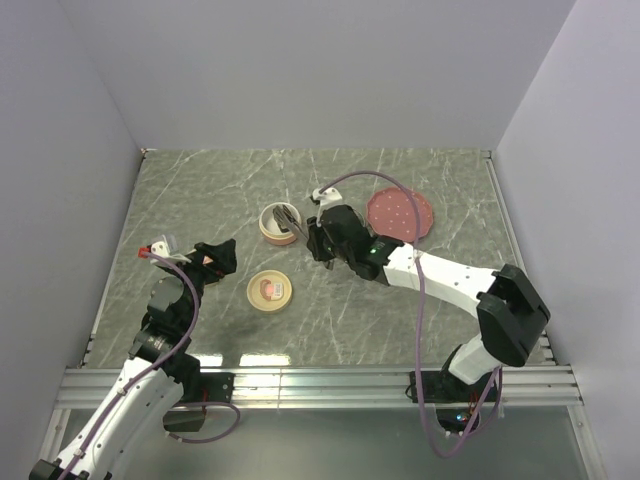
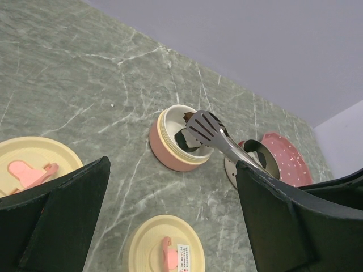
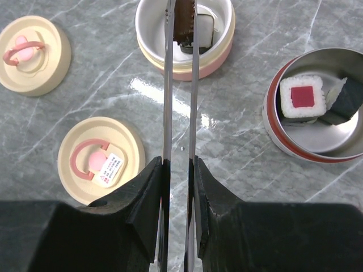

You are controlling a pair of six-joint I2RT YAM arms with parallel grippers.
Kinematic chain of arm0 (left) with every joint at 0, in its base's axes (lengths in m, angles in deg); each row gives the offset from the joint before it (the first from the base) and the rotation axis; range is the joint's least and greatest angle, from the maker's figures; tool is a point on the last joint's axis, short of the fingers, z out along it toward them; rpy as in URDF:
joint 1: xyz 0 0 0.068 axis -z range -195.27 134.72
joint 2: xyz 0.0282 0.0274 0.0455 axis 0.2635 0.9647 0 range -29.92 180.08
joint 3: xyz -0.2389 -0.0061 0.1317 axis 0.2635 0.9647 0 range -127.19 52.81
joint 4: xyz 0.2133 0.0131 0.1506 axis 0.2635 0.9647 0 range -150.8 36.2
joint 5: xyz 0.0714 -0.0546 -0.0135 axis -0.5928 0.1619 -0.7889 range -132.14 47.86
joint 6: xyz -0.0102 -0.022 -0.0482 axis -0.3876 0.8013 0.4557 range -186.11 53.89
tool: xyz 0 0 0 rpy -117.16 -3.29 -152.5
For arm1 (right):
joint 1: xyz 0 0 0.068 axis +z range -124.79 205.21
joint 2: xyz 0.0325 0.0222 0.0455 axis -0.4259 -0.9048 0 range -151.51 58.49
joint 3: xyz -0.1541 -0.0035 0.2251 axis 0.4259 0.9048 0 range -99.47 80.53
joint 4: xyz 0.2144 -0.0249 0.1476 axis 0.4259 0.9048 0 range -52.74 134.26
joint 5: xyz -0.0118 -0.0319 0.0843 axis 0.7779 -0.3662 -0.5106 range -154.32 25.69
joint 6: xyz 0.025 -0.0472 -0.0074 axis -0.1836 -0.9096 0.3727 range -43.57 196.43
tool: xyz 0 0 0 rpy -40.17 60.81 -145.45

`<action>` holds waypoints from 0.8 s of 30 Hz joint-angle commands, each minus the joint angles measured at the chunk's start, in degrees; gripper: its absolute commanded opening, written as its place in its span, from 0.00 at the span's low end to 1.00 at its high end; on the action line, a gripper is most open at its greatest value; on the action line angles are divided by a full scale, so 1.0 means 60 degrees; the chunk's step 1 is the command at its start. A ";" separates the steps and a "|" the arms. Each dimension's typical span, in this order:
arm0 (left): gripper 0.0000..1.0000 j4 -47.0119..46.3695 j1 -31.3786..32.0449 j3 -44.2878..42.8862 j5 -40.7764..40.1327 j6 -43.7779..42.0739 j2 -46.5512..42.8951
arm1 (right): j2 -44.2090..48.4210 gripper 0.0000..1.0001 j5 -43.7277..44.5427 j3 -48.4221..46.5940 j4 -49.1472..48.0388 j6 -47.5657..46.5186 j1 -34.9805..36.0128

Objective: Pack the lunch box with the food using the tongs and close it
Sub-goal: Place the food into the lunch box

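My right gripper [image 3: 178,164] is shut on the tongs [image 3: 168,85], whose two thin arms reach forward over the lunch box [image 3: 148,52], a pink bowl with a cream rim. The tong tips pinch a dark piece of food [image 3: 184,20] just inside the bowl. Beside it in the bowl lies another piece [image 3: 204,26]. A steel bowl [image 3: 317,141] to the right holds a white piece with a red centre [image 3: 302,96] and a dark piece [image 3: 347,97]. My left gripper [image 2: 173,170] hangs open and empty, short of the lunch box [image 2: 164,148].
Two round cream lids with pink emblems lie on the marble table, one near [image 3: 99,160] and one farther left [image 3: 34,54]. The steel bowl stands next to a pink dotted plate [image 1: 400,213] at the back right. Grey walls enclose the table.
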State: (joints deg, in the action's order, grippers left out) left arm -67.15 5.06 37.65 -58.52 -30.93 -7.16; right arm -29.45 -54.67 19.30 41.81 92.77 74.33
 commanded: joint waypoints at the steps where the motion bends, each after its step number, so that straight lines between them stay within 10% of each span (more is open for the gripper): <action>1: 0.99 -0.0348 0.0009 -0.0037 -0.0038 -0.0004 0.0073 | -0.0050 0.07 0.0003 -0.0575 -0.0496 -0.0218 0.0104; 12: 1.00 -0.0363 0.0023 -0.0037 -0.0009 -0.0004 0.0073 | -0.0211 0.34 0.0208 -0.0825 -0.0320 -0.0277 0.0162; 24: 1.00 -0.0304 0.0023 -0.0037 -0.0038 -0.0004 0.0029 | -0.0226 0.39 0.0545 -0.0840 -0.0291 -0.0350 0.0309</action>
State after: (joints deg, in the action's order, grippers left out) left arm -67.18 5.06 37.65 -58.52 -30.93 -6.79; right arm -30.80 -53.20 17.51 42.53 91.48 75.60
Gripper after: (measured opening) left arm 0.995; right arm 0.397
